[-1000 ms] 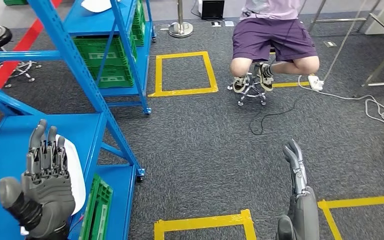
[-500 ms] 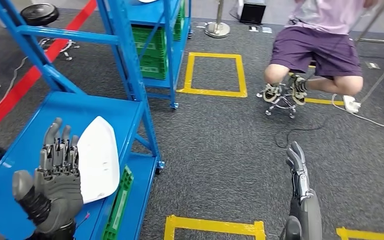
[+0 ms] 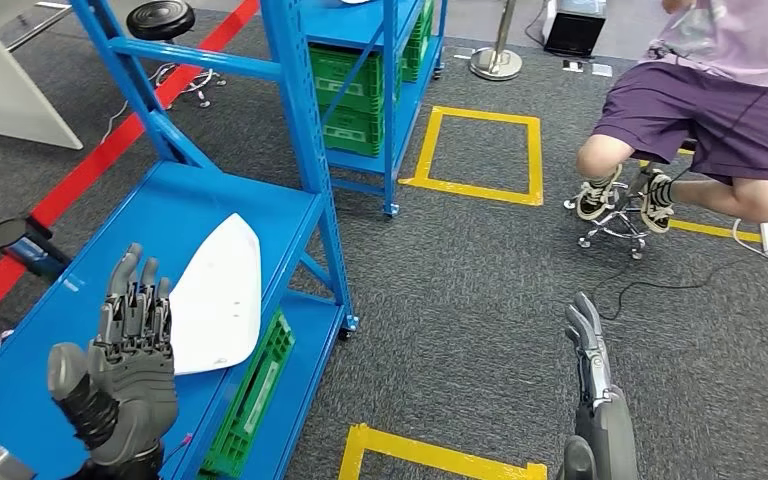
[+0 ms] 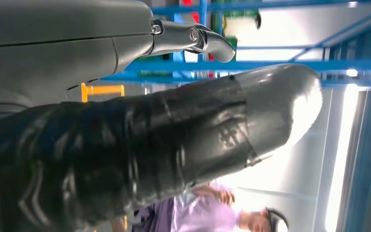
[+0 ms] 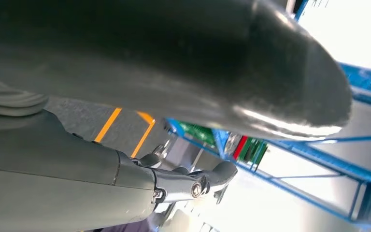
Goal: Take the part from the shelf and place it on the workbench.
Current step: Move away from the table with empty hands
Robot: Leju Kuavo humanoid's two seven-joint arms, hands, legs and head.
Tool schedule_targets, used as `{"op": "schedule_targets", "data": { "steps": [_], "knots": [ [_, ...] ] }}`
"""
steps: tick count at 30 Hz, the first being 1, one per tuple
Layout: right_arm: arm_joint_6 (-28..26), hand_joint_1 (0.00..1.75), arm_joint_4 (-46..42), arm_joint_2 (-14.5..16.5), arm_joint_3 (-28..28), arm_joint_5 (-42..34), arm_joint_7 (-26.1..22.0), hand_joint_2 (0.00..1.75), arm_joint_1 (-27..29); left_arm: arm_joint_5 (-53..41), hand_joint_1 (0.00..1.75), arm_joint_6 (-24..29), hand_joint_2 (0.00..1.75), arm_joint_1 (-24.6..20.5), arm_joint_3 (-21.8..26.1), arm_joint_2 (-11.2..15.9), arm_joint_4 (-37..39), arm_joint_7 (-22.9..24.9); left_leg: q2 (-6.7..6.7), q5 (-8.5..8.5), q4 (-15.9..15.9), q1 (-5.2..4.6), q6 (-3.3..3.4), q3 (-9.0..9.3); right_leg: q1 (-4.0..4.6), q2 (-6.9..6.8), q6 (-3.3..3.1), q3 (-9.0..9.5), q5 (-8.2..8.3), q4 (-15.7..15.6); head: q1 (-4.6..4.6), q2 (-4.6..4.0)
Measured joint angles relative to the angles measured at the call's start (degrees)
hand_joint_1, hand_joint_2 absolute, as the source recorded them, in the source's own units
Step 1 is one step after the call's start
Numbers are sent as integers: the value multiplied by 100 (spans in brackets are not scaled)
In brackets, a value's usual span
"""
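Since the earlier frames the whole head view has swung: the camera has turned, so the near shelf (image 3: 160,215) now takes up more of the left half, and the seated person (image 3: 705,110) sits further toward the upper right. Both hands sit at nearly the same spots in the frame as before.

At far left, a red barrier belt (image 3: 80,180) runs diagonally up toward a black stool (image 3: 160,18) at the top. At lower left, the left hand (image 3: 125,375) is raised over the blue shelf deck, palm toward the camera, fingers straight and apart, thumb out to the side; it holds nothing. Just right of its fingers lies the part (image 3: 215,295), a flat white panel resting on the deck, close to the fingertips; whether they touch it cannot be told. Below the deck's right edge, a green crate (image 3: 255,400) stands on the lower level. Above centre-left, a second shelf (image 3: 380,60) holds more green crates (image 3: 355,95). Right of it, a yellow tape square (image 3: 480,155) marks the grey carpet, and another tape outline (image 3: 430,458) lies at the bottom centre. At lower right, the right hand (image 3: 590,390) hangs over the carpet with fingers extended and together, empty.
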Motion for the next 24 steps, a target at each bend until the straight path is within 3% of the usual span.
{"op": "schedule_targets", "data": {
  "steps": [1,2,4,6,8,10,13,14,15,16,18,19,20,22,23,24],
  "knots": [
    [0,0,11,5,-5,-9,-15,0,6,3,0,-13,0,0,-2,-1,26,-7,20,96,-116,2,-4,79,1,-63,6,1,-7,6,-19,0],
    [0,0,20,11,-12,-21,-27,0,11,4,0,-24,0,-2,-3,-4,48,-11,67,251,-423,1,3,266,2,-123,16,5,-15,14,-37,0],
    [0,0,37,23,-26,-55,-36,0,23,3,0,-39,0,-10,-8,-10,80,-20,287,463,-1178,-35,45,715,17,-224,54,18,-40,35,-69,0],
    [0,0,48,30,-39,-90,-44,0,32,-1,0,-43,0,-20,-10,-23,104,-33,397,501,-1535,-83,116,938,34,-315,106,24,-55,51,-76,0],
    [0,0,63,32,-48,-109,-49,0,36,-4,0,-45,0,-23,-12,-38,127,-47,280,532,-1560,-95,187,943,36,-411,161,20,-55,53,-67,0],
    [-1,0,86,34,-61,-113,-50,0,38,-5,0,-45,0,-24,-16,-56,155,-55,166,577,-1600,-69,248,937,19,-309,226,-65,-168,195,-56,1],
    [-3,0,125,36,-93,-110,-51,0,64,-5,0,-33,0,-26,-20,-87,208,-61,-12,612,-1620,-43,297,930,-20,8,292,-491,-658,1135,55,0],
    [-4,0,140,36,-100,-115,-52,0,82,-5,0,-22,0,-22,-20,-93,229,-61,-79,615,-1616,-44,302,926,-25,42,300,-644,-763,1466,92,0],
    [-4,0,159,36,-107,-126,-57,0,100,-4,0,-9,0,-17,-20,-97,251,-61,-149,615,-1611,-44,304,925,-31,62,302,-734,-760,1637,110,0],
    [-4,0,177,36,-118,-140,-71,0,115,-4,0,8,0,-12,-20,-101,271,-62,-222,614,-1604,-44,302,927,-39,80,301,-736,-647,1599,125,0],
    [-4,0,211,37,-151,-164,-119,0,139,-4,0,44,0,-5,-20,-113,311,-63,-374,603,-1582,-36,288,932,-68,184,288,-513,-227,986,161,0],
    [-4,0,224,37,-170,-169,-142,0,153,-4,0,57,0,-5,-20,-118,326,-64,-440,600,-1571,-31,271,915,-90,329,282,-370,-75,662,174,0],
    [-5,0,236,39,-185,-173,-157,0,169,-4,0,66,0,-6,-21,-121,342,-65,-506,603,-1541,-28,241,878,-111,476,272,-261,7,403,181,0],
    [-6,0,256,43,-206,-184,-167,0,193,-1,0,77,0,2,-22,-122,368,-68,-623,633,-1507,1,161,769,-116,646,239,-183,-14,235,176,0],
    [-7,0,263,45,-215,-190,-169,0,200,1,0,81,0,5,-24,-122,382,-68,-680,650,-1496,18,117,729,-113,610,209,-179,-16,185,168,1],
    [-7,0,268,48,-223,-195,-168,0,200,3,0,85,0,12,-25,-122,395,-69,-642,641,-1485,29,81,686,-106,544,176,-169,-11,162,153,0]
  ]
}}
